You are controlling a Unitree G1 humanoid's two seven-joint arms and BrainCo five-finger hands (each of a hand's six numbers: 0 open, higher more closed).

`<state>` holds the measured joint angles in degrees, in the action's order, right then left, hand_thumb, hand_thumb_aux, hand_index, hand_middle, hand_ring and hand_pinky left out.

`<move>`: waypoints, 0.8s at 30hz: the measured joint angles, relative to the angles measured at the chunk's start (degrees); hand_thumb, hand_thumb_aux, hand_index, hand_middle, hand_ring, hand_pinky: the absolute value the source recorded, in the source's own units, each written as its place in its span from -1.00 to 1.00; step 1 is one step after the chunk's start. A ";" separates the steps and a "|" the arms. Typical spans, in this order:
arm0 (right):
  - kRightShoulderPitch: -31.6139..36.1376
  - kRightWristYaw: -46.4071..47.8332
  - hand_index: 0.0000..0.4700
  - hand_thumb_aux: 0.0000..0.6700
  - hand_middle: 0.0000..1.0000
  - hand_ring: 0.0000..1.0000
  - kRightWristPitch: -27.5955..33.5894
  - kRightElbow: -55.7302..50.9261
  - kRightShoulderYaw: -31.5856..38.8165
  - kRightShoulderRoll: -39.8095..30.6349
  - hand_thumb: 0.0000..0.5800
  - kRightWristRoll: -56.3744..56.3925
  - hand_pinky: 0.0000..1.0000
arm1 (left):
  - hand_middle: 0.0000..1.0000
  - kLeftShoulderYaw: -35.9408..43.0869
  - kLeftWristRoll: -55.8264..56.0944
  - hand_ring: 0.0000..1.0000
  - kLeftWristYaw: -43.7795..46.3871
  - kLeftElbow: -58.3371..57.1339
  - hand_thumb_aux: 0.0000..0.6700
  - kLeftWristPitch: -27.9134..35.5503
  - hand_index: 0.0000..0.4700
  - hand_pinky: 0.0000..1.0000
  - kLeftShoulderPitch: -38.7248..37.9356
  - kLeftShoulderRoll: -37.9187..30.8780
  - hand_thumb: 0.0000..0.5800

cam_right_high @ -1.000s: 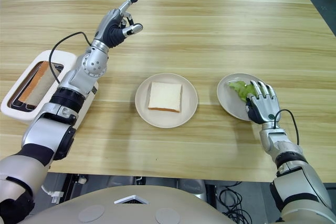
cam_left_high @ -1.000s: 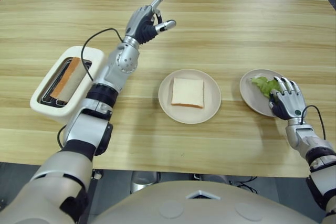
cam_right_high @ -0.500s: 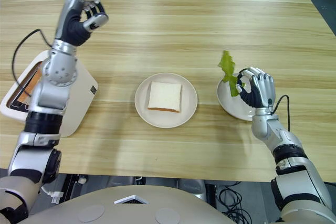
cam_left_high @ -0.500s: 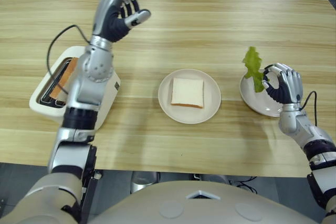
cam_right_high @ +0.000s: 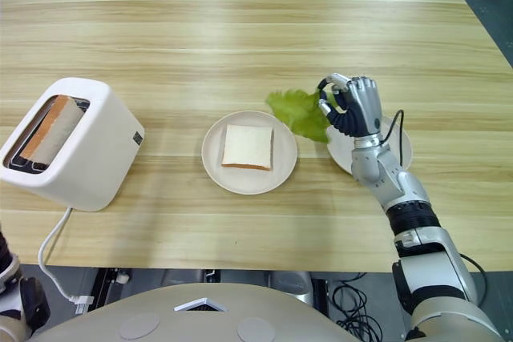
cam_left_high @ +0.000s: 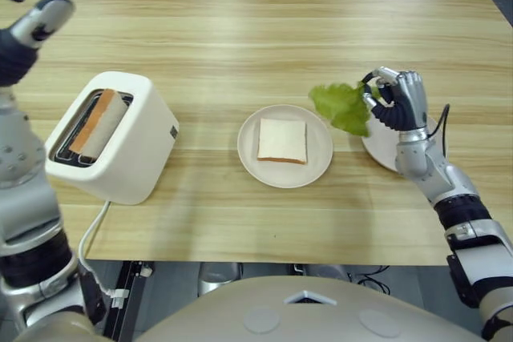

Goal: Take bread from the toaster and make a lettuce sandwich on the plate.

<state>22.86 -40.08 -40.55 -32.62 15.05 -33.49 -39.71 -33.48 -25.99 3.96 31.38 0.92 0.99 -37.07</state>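
Toaster (cam_left_high: pixel 136 150) is carrying a small dark mark on its side, too small to read; no other writing is legible. Right hand (cam_left_high: pixel 398 100) is pinching the lettuce (cam_left_high: pixel 341 106) at the leaf's right edge, fingers curled around it. The leaf is sticking out toward 9 o'clock from the hand and hanging above the table (cam_left_high: pixel 240 22). It is showing over the 2 o'clock rim of the plate (cam_left_high: pixel 319 143). One bread slice (cam_left_high: pixel 282 140) is lying flat at the plate's centre. The hand is hovering over the small plate (cam_right_high: pixel 345 154), at 3 o'clock of the main plate. A second slice (cam_left_high: pixel 100 122) is standing in the toaster slot. Left hand (cam_left_high: pixel 28 26) is hanging raised at 11 o'clock of the toaster; cannot tell its state.
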 measured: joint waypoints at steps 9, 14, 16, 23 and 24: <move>14.13 -5.71 0.96 1.00 1.00 1.00 1.28 -16.55 9.83 7.80 1.00 -11.66 1.00 | -1.00 -4.07 -2.80 -1.00 3.73 -6.64 -1.00 -0.57 -1.00 -1.00 -16.68 -0.28 -1.00; 20.47 -9.88 0.96 1.00 1.00 1.00 2.33 -25.95 14.35 11.68 1.00 -14.87 1.00 | -1.00 1.28 -4.00 -1.00 4.82 -9.83 -1.00 -0.62 -1.00 -1.00 -17.95 -0.32 -1.00; 22.86 -10.65 0.96 1.00 1.00 1.00 3.13 -29.66 15.68 13.10 1.00 -15.45 1.00 | -1.00 3.90 -4.55 -1.00 5.14 -10.82 -1.00 -0.72 -1.00 -1.00 -17.92 -0.26 -1.00; 24.74 -11.30 0.96 1.00 1.00 1.00 3.94 -35.87 19.91 18.23 1.00 -15.98 1.00 | -1.00 8.97 -4.94 -1.00 5.61 -13.00 -1.00 -1.19 -1.00 -1.00 -16.36 -0.20 -1.00; 24.74 -11.38 0.96 1.00 1.00 1.00 3.60 -35.92 20.37 19.00 1.00 -16.12 1.00 | -1.00 9.12 -4.98 -1.00 5.56 -13.38 -1.00 -1.21 -1.00 -1.00 -15.92 -0.21 -1.00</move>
<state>47.61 -51.46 -36.95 -68.54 35.42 -14.49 -55.83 -24.36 -30.97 9.52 18.01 -0.28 -14.93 -37.29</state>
